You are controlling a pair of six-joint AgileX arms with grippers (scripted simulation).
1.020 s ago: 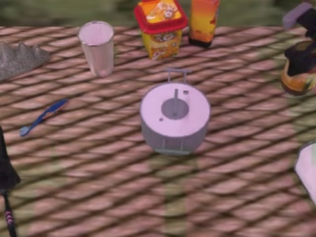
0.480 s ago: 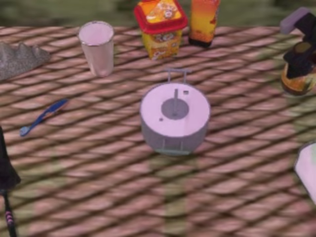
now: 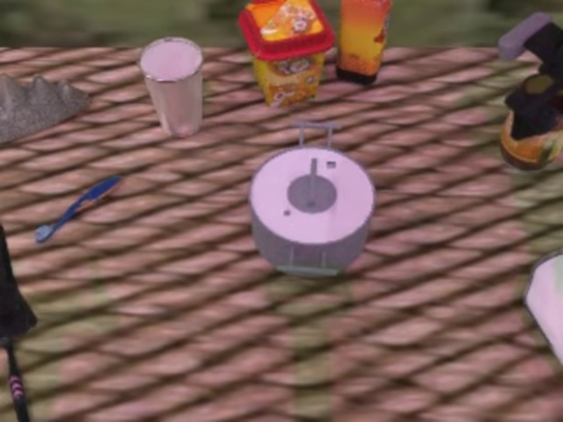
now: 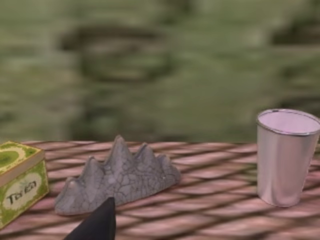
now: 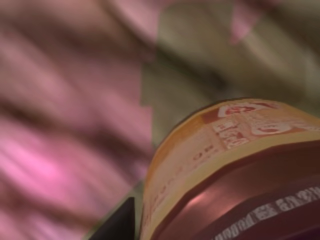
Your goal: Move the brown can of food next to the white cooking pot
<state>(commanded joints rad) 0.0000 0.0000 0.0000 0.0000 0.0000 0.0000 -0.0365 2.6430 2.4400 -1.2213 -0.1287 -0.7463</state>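
Barely shifted since a second ago: right gripper (image 3: pixel 533 112) clamped on one brown can of food (image 3: pixel 528 148) at table's (image 3: pixel 176 299) right edge, well apart from one white cooking pot (image 3: pixel 311 211) at centre. Left gripper (image 3: pixel 10 308) parked at left edge, finger state undeterminable. Also counted: one cup (image 3: pixel 173 83), one toothbrush (image 3: pixel 75 209).

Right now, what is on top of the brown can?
The right pincer sits over the brown can of food at the table's right edge, hiding its top; only the orange label band shows.

One pot (image 3: pixel 311 211), one can (image 3: pixel 530 145), one cup (image 3: pixel 173 85)
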